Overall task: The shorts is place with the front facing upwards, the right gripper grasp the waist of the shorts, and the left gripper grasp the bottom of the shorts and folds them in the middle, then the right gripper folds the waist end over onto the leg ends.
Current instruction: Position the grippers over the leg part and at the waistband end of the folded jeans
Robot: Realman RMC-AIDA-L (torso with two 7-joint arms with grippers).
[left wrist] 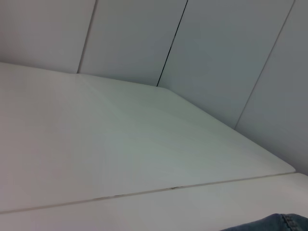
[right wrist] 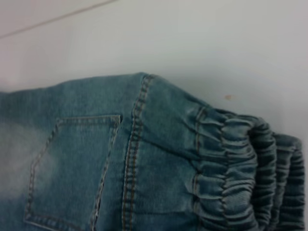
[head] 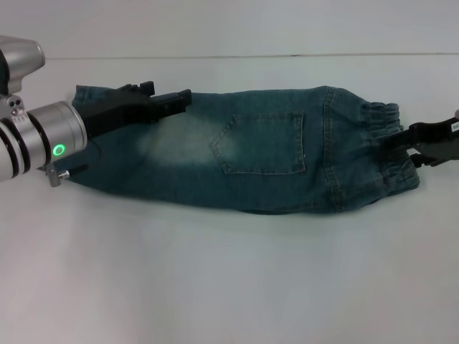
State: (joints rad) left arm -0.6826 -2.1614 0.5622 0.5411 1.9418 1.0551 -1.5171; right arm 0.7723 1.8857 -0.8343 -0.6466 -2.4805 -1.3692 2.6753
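The shorts (head: 258,161) lie folded lengthwise on the white table, patch pocket (head: 265,143) facing up. Their gathered waist (head: 387,118) is at the right and the leg ends (head: 82,97) are at the left. My left gripper (head: 171,92) rests over the leg end, pointing toward the waist, with its fingers apart and nothing between them. My right gripper (head: 403,142) sits at the waist's outer edge. The right wrist view shows the waist (right wrist: 250,163) and the pocket (right wrist: 72,168) up close. A corner of the shorts (left wrist: 274,222) shows in the left wrist view.
The white table (head: 229,287) runs wide in front of the shorts. A seam in the tabletop (head: 287,56) crosses behind them, and grey wall panels (left wrist: 216,43) stand beyond the far edge.
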